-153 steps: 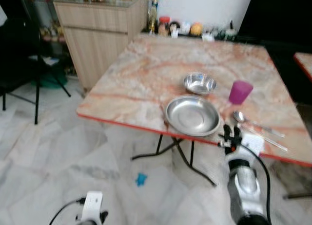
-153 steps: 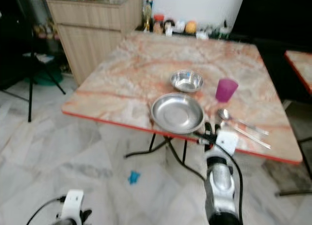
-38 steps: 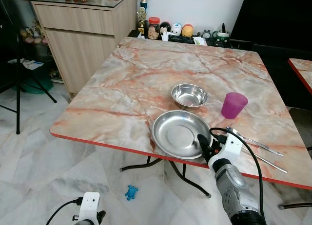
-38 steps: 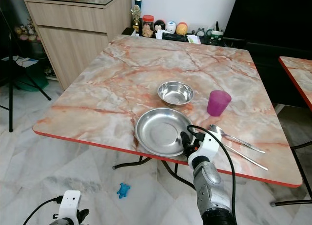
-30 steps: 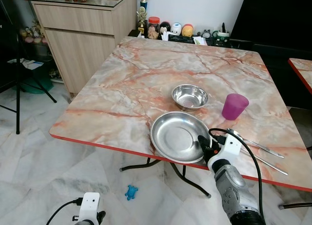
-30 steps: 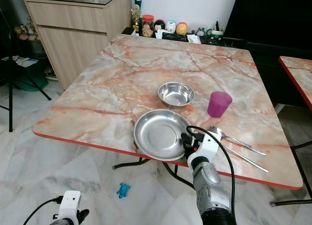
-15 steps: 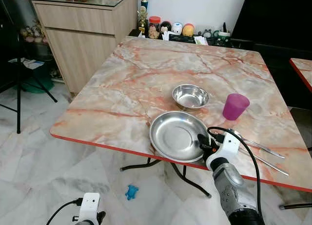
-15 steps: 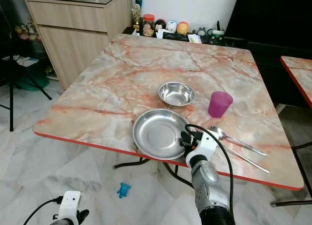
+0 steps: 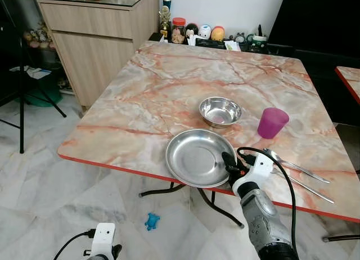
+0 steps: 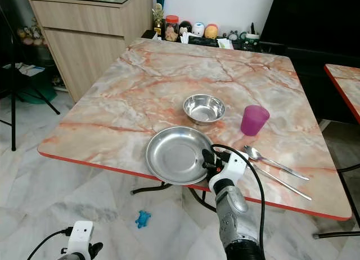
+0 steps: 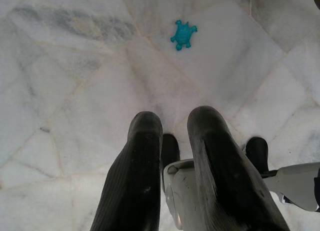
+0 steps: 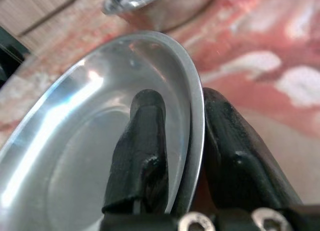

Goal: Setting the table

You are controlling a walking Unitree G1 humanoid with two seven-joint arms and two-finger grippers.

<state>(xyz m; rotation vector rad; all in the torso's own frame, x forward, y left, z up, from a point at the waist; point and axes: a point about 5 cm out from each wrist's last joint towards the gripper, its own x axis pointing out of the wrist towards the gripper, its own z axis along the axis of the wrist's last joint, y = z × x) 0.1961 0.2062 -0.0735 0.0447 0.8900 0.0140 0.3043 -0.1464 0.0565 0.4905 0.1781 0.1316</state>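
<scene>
Pinching the steel plate's (image 9: 197,157) rim, the right gripper (image 9: 229,165) holds it at the marble table's (image 9: 169,91) near edge, bowl (image 9: 220,111) just behind. Left gripper (image 11: 172,156) dangles over floor, looks slightly parted.

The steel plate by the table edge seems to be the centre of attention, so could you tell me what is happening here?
The right gripper is clamped on the rim of the steel plate, near the table's front edge. A small steel bowl, purple cup and spoon sit beside it. The left gripper hangs idle over the floor.
</scene>
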